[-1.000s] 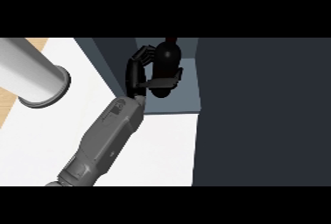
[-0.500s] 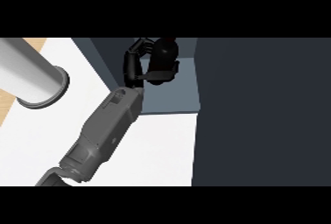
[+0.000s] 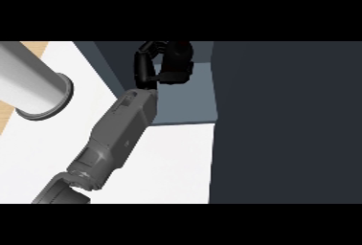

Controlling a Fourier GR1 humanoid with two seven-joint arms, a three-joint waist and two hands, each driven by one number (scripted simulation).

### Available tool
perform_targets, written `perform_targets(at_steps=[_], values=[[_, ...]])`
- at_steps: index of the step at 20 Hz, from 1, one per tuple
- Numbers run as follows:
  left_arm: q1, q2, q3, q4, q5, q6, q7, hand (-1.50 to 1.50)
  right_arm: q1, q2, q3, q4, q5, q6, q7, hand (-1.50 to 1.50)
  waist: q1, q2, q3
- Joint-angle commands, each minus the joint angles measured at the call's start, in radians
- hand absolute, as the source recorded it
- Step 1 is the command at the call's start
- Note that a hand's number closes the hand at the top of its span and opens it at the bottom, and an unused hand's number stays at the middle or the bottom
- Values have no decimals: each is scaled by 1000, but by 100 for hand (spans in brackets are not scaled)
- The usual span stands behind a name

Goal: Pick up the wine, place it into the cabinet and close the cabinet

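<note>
Left hand [image 3: 159, 64] curls round the dark wine [image 3: 180, 60] inside the cabinet [image 3: 187, 103]

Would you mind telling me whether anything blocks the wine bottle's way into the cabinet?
Nothing visible does. The hand is curled round the dark wine bottle over the cabinet's grey floor, with the big dark panel to its right.
</note>
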Motion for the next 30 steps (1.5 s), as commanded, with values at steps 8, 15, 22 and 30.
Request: perform_targets(at_steps=[8,15,22,30], values=[[-6,59,103,120,77,-132,-47,150,53,2,1,-102,-60,7,17,-150,-13,7,0],[-62,0,89,180,70,-38,-74,150,-24,-9,13,-46,-35,-11,38,-150,-16,7,0],[-48,0,88,224,37,0,-115,-150,-60,-38,-62,-64,-117,-12,56,-150,-22,11,0],[-73,22,72,260,-2,26,-86,-150,-31,-15,-19,-20,-68,3,0,-150,-25,16,0]])
